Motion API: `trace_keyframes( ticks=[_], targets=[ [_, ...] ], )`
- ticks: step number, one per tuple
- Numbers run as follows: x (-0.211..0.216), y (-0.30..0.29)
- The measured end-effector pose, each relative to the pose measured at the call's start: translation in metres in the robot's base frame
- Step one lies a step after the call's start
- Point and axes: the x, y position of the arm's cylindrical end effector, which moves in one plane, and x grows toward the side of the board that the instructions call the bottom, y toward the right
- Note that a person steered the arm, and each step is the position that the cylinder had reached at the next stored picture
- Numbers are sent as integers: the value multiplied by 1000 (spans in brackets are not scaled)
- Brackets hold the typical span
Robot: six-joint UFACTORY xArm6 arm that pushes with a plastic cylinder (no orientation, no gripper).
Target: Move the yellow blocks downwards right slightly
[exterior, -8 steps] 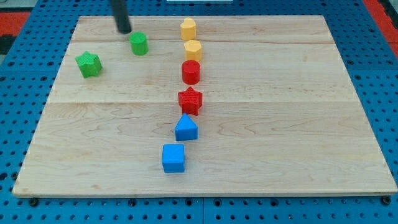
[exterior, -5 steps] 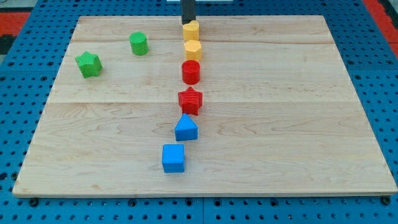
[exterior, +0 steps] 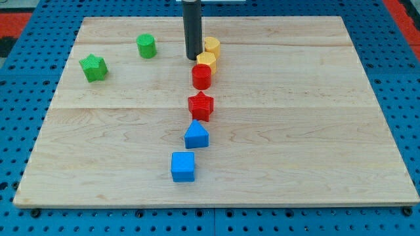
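Two yellow blocks stand near the view's top centre: a yellow heart-shaped block and a yellow hexagonal block (exterior: 207, 61) just below it, touching the red cylinder (exterior: 201, 77). My tip (exterior: 193, 58) is on the board just left of the two yellow blocks, touching or nearly touching the lower one. The rod rises straight up out of the view's top.
A red star block (exterior: 201, 105), a blue house-shaped block (exterior: 196, 135) and a blue cube (exterior: 183, 166) run down the middle. A green cylinder (exterior: 146, 46) and a green star block (exterior: 93, 67) sit at the upper left. The wooden board (exterior: 315, 118) lies on a blue pegboard.
My tip moved from the upper left to the top centre, then down along the left of the yellow blocks. Both yellow blocks shifted right and down.
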Motion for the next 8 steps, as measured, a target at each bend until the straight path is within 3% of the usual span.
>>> trace_keyframes(
  ticks=[6, 8],
  targets=[
    [67, -20],
    [99, -144]
  ],
)
